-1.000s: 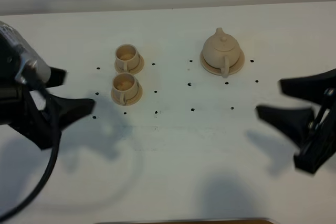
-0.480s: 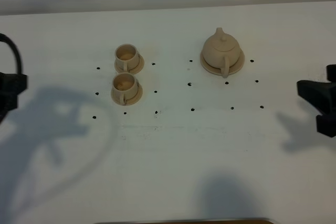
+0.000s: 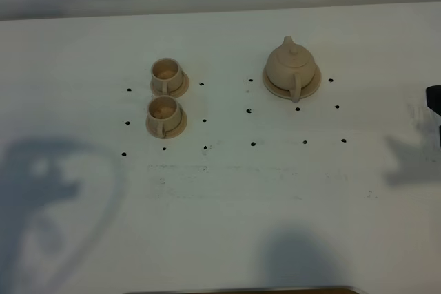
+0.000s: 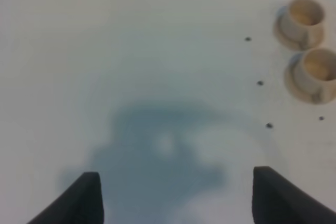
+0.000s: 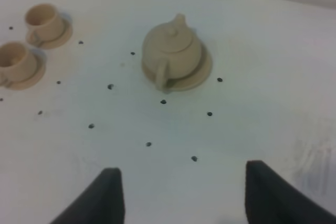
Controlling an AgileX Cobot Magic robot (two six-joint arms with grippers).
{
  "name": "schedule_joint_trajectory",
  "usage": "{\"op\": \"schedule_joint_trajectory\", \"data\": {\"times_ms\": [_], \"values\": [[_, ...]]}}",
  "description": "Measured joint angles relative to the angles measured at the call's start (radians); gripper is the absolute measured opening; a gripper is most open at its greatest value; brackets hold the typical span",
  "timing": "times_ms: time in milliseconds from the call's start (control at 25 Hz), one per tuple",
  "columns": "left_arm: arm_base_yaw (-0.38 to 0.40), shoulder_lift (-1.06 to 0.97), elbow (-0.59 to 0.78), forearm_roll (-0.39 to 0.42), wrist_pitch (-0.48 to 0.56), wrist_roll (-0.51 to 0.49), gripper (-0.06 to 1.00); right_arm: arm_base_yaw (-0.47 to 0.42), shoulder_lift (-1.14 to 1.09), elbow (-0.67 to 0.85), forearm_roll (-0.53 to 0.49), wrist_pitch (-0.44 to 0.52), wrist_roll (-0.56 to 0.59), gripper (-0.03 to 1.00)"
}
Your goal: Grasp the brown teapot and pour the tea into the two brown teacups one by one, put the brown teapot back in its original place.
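Your brown teapot (image 3: 292,67) sits upright with its lid on, resting on its wide saucer (image 3: 311,89) at the far right part of the desk (image 3: 227,218). Its loop handle is turned toward the near edge and its spout toward the far one. That is one teapot. Well apart to its left you have two brown teacups, the far teacup (image 3: 166,72) and the near teacup (image 3: 164,109) (one just behind the other). Each is upright on its own small saucer (image 3: 182,89), which makes three saucers in all. Whether the cups hold tea you cannot tell here. Small black dots (image 3: 253,144) are scattered on the desk around them. Your left fingers (image 4: 84,200) are spread wide with nothing between them, over bare desk well clear of the cups. Your right fingers (image 5: 107,198) gape less wide, empty, out by the desk's right edge and well apart from the teapot
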Motion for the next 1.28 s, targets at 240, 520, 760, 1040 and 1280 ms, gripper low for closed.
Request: {"op": "schedule_joint_trajectory", "data": {"times_ms": [240, 520, 760, 1040, 1280], "values": [[0.0, -0.103, 0.002, 0.018, 0.132, -0.018, 0.65, 0.019, 0.104, -0.002, 0.014, -0.013, 0.01, 0.47], [0.0, -0.326, 0.131, 0.021, 0.204, -0.061, 0.65, 0.019, 0.151, -0.002, 0.103, -0.043, -0.048, 0.47], [0.0, -0.486, 0.187, 0.006, 0.263, -0.102, 0.63, 0.045, 0.168, -0.002, 0.135, -0.052, -0.076, 0.47], [-0.023, -0.614, 0.267, -0.001, 0.248, -0.105, 0.61, 0.047, 0.235, -0.002, 0.137, -0.054, -0.077, 0.47], [-0.033, -0.69, 0.298, 0.021, 0.284, -0.095, 0.6, 0.047, 0.311, -0.003, 0.144, -0.072, -0.082, 0.47]]}}
